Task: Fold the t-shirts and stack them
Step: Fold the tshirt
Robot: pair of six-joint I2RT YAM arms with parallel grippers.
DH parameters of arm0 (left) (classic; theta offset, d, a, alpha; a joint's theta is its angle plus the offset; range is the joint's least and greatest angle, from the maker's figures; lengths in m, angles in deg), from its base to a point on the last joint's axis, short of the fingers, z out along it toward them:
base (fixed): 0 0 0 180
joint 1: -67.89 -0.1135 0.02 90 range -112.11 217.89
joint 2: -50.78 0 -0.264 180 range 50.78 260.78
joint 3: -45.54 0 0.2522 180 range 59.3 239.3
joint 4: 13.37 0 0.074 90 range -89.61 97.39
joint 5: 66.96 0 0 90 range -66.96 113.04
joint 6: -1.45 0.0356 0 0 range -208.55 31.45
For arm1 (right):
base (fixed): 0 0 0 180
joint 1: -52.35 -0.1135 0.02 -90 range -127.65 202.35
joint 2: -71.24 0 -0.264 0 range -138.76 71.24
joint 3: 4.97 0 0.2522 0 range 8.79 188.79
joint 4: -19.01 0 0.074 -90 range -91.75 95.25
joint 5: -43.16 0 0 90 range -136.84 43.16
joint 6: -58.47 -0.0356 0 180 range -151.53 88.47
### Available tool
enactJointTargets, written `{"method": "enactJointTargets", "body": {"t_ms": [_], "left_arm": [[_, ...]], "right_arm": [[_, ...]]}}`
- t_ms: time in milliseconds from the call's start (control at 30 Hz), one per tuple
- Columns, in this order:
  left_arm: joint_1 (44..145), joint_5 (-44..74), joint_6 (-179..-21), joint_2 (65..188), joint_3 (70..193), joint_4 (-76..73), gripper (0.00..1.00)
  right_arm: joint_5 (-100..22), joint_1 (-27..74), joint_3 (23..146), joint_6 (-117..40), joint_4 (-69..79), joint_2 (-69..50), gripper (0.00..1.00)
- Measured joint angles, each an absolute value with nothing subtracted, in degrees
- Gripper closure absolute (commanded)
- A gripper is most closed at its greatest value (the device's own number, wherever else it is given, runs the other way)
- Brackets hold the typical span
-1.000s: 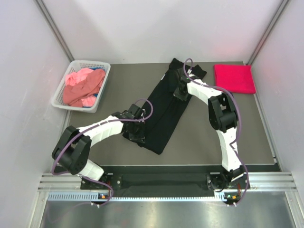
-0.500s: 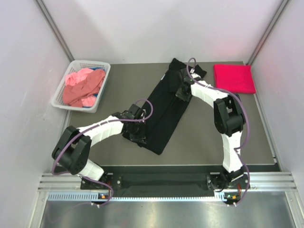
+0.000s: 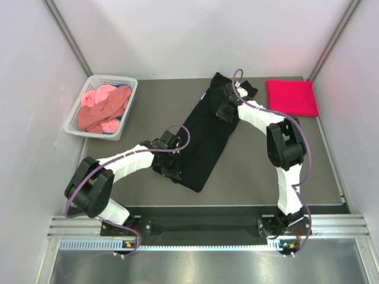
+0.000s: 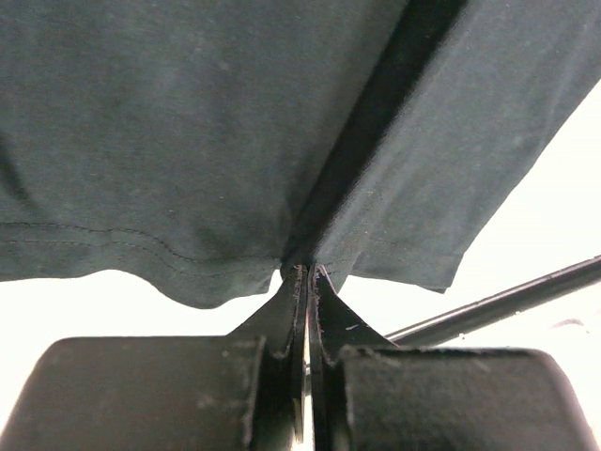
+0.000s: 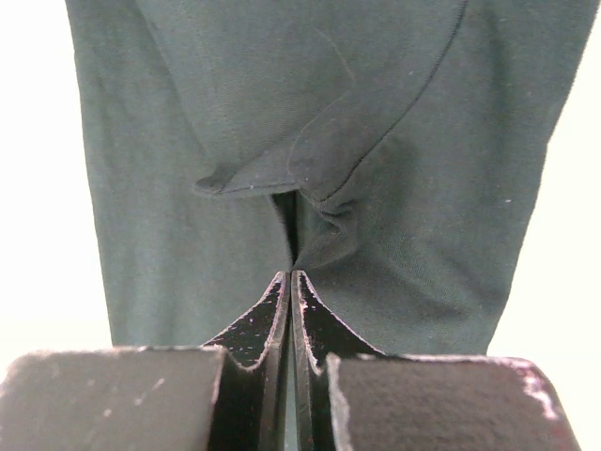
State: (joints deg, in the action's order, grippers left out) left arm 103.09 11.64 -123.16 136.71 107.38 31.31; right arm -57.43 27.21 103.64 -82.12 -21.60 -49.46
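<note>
Right hand (image 5: 290, 274) shifted farther back, pinching black t-shirt (image 3: 204, 139), left hand (image 4: 307, 269) clamped on its hem

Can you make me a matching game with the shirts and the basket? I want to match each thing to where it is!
Things:
1. black t-shirt
2. red t-shirt
3. pink t-shirts
4. basket

Places:
A. folded neatly, far right
B. piled inside the basket
C. laid out long in the middle
D. white, at the far left

Pairs: 1-C, 2-A, 3-B, 4-D
</note>
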Motion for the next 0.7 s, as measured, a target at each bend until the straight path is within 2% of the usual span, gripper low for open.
{"method": "enactJointTargets", "body": {"t_ms": [233,333,400,467,567,700], "left_arm": [[103.1,13.3,-123.2,136.8,107.4,31.7,1.0],[103.1,13.8,-123.3,136.8,107.4,31.9,0.99],[103.1,14.4,-123.3,136.8,107.4,32.3,0.87],[103.1,15.5,-123.5,136.8,108.2,34.2,0.75],[103.1,16.6,-123.1,136.8,110.7,36.9,0.7],[104.1,15.9,-120.1,135.6,114.9,37.8,0.67]], "right_arm": [[-57.2,27.0,103.3,-82.1,-20.9,-49.5,1.0],[-56.8,27.0,103.4,-81.7,-20.9,-49.9,0.91],[-56.4,27.0,104.0,-81.2,-21.6,-50.4,0.78],[-55.9,27.1,105.3,-80.2,-22.7,-50.9,0.71],[-55.2,27.8,106.5,-79.0,-23.1,-50.6,0.61],[-53.0,30.4,105.7,-77.5,-22.5,-48.6,0.57]]}}
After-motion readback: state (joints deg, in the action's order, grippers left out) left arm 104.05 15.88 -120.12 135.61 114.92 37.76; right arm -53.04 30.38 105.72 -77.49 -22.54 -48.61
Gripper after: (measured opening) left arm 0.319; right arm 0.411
